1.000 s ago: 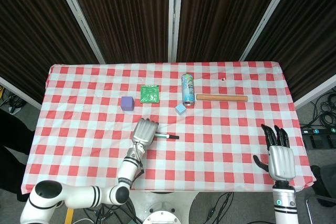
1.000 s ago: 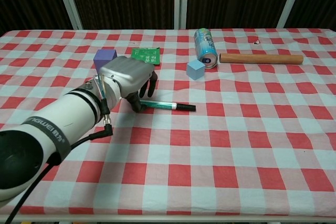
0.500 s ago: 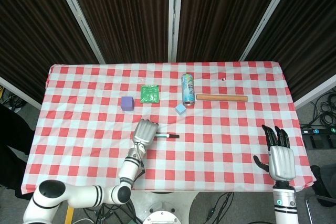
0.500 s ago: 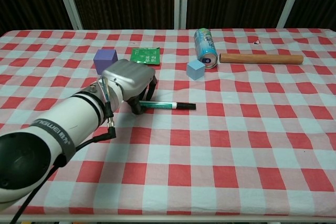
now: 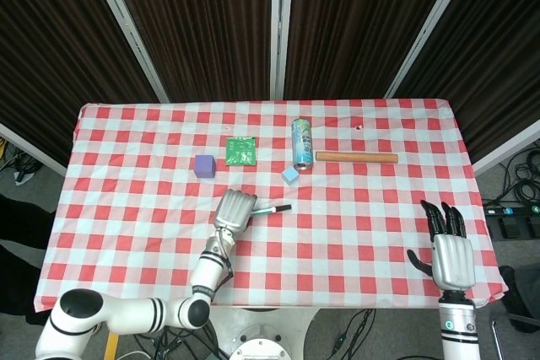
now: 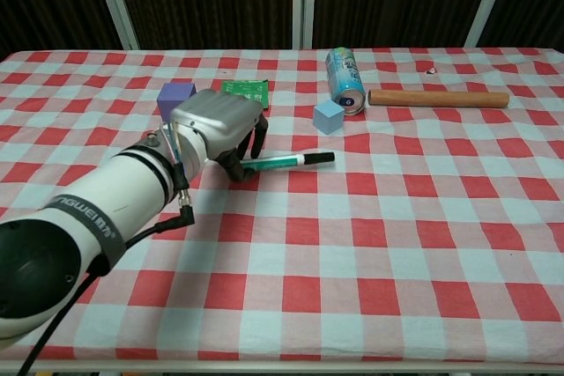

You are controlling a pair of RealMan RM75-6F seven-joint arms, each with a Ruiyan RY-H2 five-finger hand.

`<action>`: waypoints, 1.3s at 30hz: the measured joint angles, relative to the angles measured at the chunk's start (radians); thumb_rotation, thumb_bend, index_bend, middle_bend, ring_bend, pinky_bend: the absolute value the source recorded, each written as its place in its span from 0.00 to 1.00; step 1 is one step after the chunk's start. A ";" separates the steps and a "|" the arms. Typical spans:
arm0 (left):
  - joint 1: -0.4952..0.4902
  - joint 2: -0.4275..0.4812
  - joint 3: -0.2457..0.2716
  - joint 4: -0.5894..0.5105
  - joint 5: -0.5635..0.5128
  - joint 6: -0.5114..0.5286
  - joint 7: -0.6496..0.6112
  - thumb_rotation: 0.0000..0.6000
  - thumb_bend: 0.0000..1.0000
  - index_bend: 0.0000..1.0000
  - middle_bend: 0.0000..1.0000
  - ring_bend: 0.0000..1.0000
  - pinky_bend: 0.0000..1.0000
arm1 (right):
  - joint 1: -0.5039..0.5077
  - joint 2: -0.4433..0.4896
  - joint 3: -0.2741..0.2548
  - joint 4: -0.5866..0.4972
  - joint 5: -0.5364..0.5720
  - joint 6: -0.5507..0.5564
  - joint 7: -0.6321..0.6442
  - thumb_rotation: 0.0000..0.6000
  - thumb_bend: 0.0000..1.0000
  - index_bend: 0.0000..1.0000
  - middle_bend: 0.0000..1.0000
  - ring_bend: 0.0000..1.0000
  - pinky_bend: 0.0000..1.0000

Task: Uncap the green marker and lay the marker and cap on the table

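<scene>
Gripping the green marker, left robot hand; right robot hand spread, empty.

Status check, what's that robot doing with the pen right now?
Left hand grips green marker, cap on, tip raised. Right hand open, idle. Blue cube nearby.

Only legible text: grey lettering on the white forearm of the left arm in the chest view, reads roughly "ONGWEI", start cut off by the curve of the shell, small characters after it too small to make out. Can has printing on it, unreadable in both views. Green packet has a pattern or print, too small to read. Nothing readable elsewhere.
</scene>
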 measured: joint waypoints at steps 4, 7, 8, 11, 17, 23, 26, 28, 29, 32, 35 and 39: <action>0.002 0.021 -0.008 -0.051 0.025 0.008 -0.023 1.00 0.43 0.59 0.60 0.54 0.58 | 0.015 0.001 0.007 -0.013 -0.007 -0.007 -0.019 1.00 0.07 0.10 0.15 0.00 0.02; 0.002 0.040 -0.014 -0.103 0.049 0.014 -0.040 1.00 0.43 0.59 0.60 0.54 0.58 | 0.036 -0.004 0.020 -0.019 -0.014 -0.017 -0.041 1.00 0.07 0.14 0.19 0.00 0.05; 0.001 0.048 -0.017 -0.126 0.058 0.016 -0.044 1.00 0.43 0.59 0.60 0.55 0.58 | 0.044 -0.005 0.025 -0.021 -0.015 -0.023 -0.046 1.00 0.07 0.18 0.21 0.00 0.06; -0.006 0.069 -0.023 -0.181 0.075 0.018 -0.047 1.00 0.43 0.59 0.60 0.55 0.58 | 0.076 -0.005 0.041 -0.030 -0.016 -0.057 -0.059 1.00 0.15 0.28 0.25 0.00 0.09; -0.045 0.102 -0.047 -0.249 0.062 0.009 -0.005 1.00 0.43 0.59 0.60 0.55 0.58 | 0.173 -0.001 0.087 -0.046 -0.003 -0.162 -0.103 1.00 0.20 0.36 0.29 0.05 0.14; -0.092 0.106 -0.081 -0.246 0.023 0.004 0.029 1.00 0.43 0.59 0.60 0.55 0.58 | 0.279 -0.052 0.131 -0.022 0.032 -0.248 -0.172 1.00 0.20 0.37 0.30 0.07 0.15; -0.111 0.107 -0.090 -0.248 0.010 0.009 0.042 1.00 0.43 0.59 0.60 0.55 0.58 | 0.326 -0.085 0.144 -0.004 0.045 -0.286 -0.194 1.00 0.20 0.37 0.31 0.07 0.15; -0.117 0.108 -0.092 -0.254 0.008 0.017 0.046 1.00 0.43 0.59 0.60 0.55 0.58 | 0.357 -0.104 0.152 0.009 0.061 -0.316 -0.206 1.00 0.20 0.37 0.31 0.07 0.15; -0.122 0.108 -0.092 -0.258 0.008 0.023 0.050 1.00 0.43 0.59 0.60 0.55 0.58 | 0.371 -0.112 0.155 0.016 0.070 -0.330 -0.213 1.00 0.20 0.37 0.31 0.07 0.15; -0.131 0.110 -0.091 -0.267 0.002 0.032 0.056 1.00 0.43 0.59 0.60 0.55 0.58 | 0.409 -0.144 0.159 0.035 0.099 -0.360 -0.237 1.00 0.20 0.37 0.31 0.07 0.15; -0.138 0.117 -0.090 -0.278 -0.007 0.041 0.065 1.00 0.43 0.59 0.60 0.55 0.58 | 0.431 -0.170 0.157 0.052 0.117 -0.373 -0.250 1.00 0.20 0.37 0.32 0.07 0.15; -0.143 0.130 -0.087 -0.297 -0.018 0.053 0.076 1.00 0.43 0.59 0.60 0.55 0.58 | 0.443 -0.195 0.151 0.075 0.126 -0.373 -0.240 1.00 0.18 0.39 0.36 0.09 0.17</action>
